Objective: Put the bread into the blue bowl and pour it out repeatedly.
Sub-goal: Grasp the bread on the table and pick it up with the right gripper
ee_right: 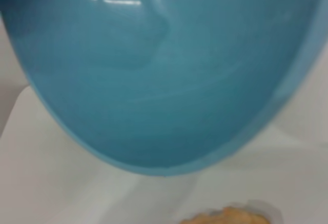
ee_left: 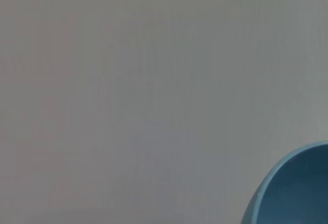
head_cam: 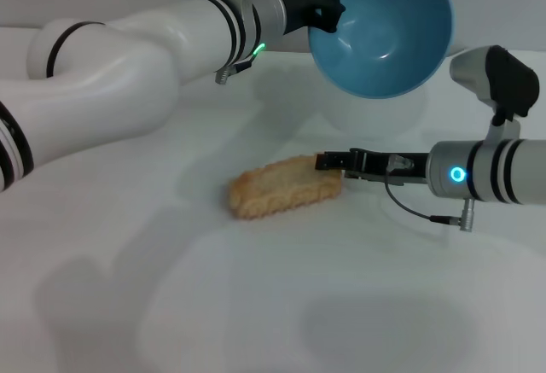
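The blue bowl [head_cam: 384, 27] hangs high over the far side of the table, tipped so its empty inside faces me. My left gripper [head_cam: 328, 10] is shut on its left rim. The bread [head_cam: 286, 187] lies flat on the white table [head_cam: 256, 305], plain golden-tan side up, below and left of the bowl. My right gripper [head_cam: 331, 162] reaches in low from the right and meets the loaf's right end. In the left wrist view only an edge of the blue bowl [ee_left: 297, 193] shows. The right wrist view is filled by the blue bowl [ee_right: 164, 70], with a bit of the bread [ee_right: 230, 218] beneath.
The left arm stretches across the back left of the table. The right forearm [head_cam: 486, 172] lies low along the right side, with a cable loop hanging under it.
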Action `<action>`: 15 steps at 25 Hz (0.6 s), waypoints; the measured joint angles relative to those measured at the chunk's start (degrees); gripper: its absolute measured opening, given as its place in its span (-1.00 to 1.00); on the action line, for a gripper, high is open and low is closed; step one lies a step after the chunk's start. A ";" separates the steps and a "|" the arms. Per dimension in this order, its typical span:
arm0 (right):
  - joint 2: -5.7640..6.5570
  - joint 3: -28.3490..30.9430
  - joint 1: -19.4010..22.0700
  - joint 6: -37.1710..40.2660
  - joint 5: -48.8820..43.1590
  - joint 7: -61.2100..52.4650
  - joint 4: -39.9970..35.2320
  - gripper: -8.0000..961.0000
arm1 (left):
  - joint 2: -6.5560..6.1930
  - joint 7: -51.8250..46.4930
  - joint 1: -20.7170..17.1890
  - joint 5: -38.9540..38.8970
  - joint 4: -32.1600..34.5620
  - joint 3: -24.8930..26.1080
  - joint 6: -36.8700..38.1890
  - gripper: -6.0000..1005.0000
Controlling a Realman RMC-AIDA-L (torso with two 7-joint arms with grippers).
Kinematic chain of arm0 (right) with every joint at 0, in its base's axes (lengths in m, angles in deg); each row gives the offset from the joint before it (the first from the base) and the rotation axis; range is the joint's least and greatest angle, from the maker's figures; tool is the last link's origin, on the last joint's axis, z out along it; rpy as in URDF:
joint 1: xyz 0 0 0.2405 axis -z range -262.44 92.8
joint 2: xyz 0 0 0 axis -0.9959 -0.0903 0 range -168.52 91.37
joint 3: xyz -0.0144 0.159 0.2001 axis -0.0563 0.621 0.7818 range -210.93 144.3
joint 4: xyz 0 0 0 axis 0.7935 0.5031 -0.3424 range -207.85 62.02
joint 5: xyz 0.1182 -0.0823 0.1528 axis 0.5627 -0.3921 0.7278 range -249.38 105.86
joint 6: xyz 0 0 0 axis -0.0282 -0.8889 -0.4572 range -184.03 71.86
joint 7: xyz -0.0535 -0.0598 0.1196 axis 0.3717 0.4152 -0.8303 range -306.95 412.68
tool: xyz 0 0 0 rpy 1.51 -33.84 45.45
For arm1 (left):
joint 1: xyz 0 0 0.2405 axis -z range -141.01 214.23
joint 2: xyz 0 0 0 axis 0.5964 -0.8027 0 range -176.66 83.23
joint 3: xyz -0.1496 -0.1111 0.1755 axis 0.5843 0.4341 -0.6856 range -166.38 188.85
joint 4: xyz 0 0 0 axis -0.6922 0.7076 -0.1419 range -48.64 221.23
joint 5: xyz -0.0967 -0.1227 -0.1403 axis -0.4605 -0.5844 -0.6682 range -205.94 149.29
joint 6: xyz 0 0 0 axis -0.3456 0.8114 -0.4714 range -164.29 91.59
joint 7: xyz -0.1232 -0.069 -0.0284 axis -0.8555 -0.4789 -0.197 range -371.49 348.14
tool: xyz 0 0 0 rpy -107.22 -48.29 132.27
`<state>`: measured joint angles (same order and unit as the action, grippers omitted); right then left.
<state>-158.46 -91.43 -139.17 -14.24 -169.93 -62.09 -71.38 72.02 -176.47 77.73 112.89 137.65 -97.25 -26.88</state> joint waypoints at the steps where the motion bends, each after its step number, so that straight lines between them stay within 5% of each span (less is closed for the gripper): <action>1: 0.00 -0.01 -0.28 -0.01 -0.12 0.03 0.24 0.38 | 0.00 0.00 -0.07 -0.28 0.00 0.00 -0.10 -0.99; 15: 0.00 0.05 -0.67 0.14 -0.21 0.08 0.62 0.38 | -0.08 0.00 -0.96 -1.68 -0.02 -0.49 -1.00 -0.99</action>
<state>-158.46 -91.37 -139.84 -14.10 -170.14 -62.02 -70.76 71.93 -176.47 76.77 111.22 137.62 -97.73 -27.88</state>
